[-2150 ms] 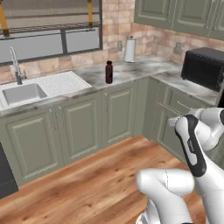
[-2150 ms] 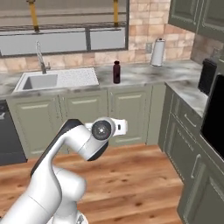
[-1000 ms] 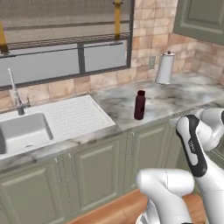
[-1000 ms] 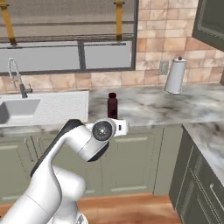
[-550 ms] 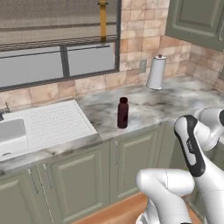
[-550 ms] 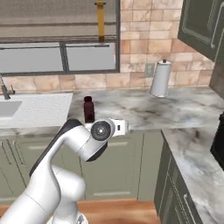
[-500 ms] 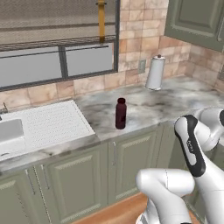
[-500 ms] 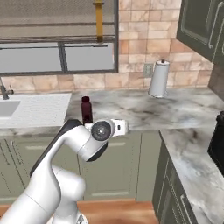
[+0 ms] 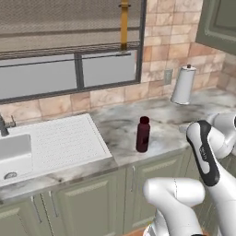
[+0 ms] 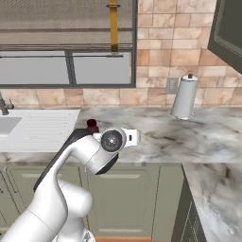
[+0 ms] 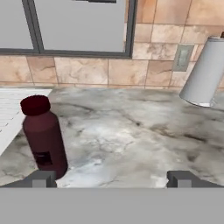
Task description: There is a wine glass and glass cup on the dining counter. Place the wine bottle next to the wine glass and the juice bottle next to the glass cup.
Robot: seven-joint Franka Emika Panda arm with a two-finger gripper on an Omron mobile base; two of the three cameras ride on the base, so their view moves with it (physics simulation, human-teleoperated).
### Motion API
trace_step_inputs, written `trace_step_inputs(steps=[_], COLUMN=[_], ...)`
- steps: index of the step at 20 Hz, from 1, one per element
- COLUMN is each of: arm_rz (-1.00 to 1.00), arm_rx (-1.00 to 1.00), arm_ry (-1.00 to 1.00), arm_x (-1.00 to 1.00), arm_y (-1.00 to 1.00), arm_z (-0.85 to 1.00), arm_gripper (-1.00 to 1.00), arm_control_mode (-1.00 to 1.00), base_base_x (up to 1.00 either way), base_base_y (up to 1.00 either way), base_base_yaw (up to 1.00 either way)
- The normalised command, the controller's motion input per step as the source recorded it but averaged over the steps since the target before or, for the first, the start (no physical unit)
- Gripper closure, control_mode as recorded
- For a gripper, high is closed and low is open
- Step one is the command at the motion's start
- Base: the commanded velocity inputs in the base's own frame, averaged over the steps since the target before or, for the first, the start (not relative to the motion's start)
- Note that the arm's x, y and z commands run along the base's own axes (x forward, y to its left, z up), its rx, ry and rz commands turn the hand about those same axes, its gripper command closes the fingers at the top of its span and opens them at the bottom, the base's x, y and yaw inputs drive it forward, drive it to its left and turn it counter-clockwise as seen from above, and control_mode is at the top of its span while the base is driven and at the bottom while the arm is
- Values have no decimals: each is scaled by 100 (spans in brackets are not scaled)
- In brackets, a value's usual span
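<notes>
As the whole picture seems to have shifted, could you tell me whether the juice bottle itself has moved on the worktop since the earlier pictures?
No. The juice bottle stands just right of the sink's drainboard, left of the paper towel roll, as it did before; the camera moved, not the bottle.

Bare marble worktop point(image 11: 131, 135) is lying open between the juice bottle point(image 11: 43, 136) and the paper towel roll point(image 11: 203, 72); the brick wall point(image 11: 87, 72) is closing off the back, seemingly well behind both.

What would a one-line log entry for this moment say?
tool: open, empty | juice bottle: upright on marble worktop, right of sink drainboard | paper towel roll: by wall
</notes>
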Motion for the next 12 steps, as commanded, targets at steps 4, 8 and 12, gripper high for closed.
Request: trace_step_inputs(steps=[4,8,12], arm_rz=[0,0,0], arm_rx=[0,0,0], arm_ry=[0,0,0], arm_x=[0,0,0], arm_y=[0,0,0], arm_z=[0,0,0], arm_gripper=[-100,-100,-100], arm_control_mode=[100,100,100], base_base_x=[40,6,12], base_base_y=[-19,-38,-23], base_base_yaw=[31,33,15])
